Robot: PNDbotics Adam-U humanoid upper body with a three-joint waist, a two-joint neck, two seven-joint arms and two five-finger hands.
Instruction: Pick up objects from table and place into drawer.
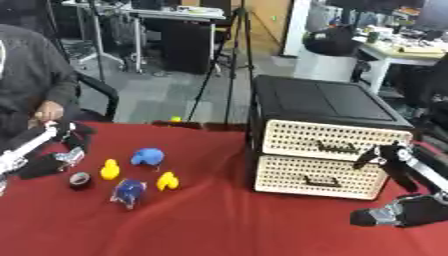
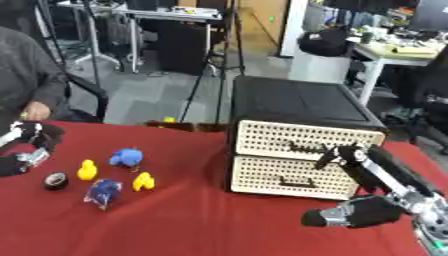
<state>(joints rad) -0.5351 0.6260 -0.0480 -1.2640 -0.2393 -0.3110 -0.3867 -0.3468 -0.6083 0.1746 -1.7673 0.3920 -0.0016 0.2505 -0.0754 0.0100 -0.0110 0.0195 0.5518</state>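
Risk: both drawers [image 1: 332, 142] closed, my right hand [image 2: 346, 156] near upper handle, fingers' state untellable; a slipped hook leaves toys [image 1: 147, 157] nowhere to go.

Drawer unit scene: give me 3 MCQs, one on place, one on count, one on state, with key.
1. Where do the small toys lie relative to the drawer unit?
A. on top of it
B. on the red tablecloth to its left
C. inside the upper drawer

2. How many yellow ducks are on the table?
A. two
B. four
C. none

3. What state are the two drawers in?
A. both pulled out
B. only the lower one open
C. both closed

Key:
1 B, the toys sit on the red tablecloth left of the unit.
2 A, one yellow duck and a second yellow duck show, flanking the blue toys.
3 C, the upper drawer and lower drawer fronts sit flush with the unit, with the right hand by the upper handle.
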